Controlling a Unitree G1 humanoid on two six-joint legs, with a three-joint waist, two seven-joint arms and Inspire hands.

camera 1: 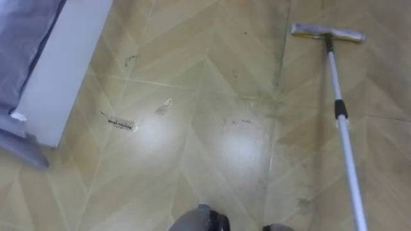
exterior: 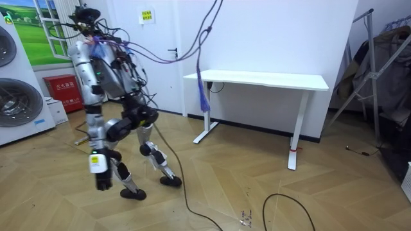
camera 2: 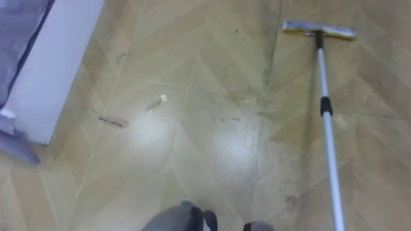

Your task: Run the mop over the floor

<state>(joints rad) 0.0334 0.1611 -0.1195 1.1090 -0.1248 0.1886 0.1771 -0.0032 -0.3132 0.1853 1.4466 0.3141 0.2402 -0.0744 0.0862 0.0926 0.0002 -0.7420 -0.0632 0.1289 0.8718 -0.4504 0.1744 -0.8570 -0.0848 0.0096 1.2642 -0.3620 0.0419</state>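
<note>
One mop [camera 1: 339, 109] standing with head [camera 1: 327, 32] resting on floor [camera 1: 212, 77]. Two paper scraps lying left of it: strip [camera 1: 120, 123], torn piece [camera 1: 164, 106]. Left hand [exterior: 101, 178] hanging at robot's side; cannot tell its state.

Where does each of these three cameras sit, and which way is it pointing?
Left eye view: on the robot's head, looking steeply down at the floor, mop upper right, white cabinet left; its legs peek in at the bottom.
Right eye view: just beside it, same downward look, legs again at bottom.
Room view: standing off in the room, facing the wall and white desk; the whole robot stands at its left near the washing machines.
Both eye views share mop, cabinet and paper scraps.
</note>
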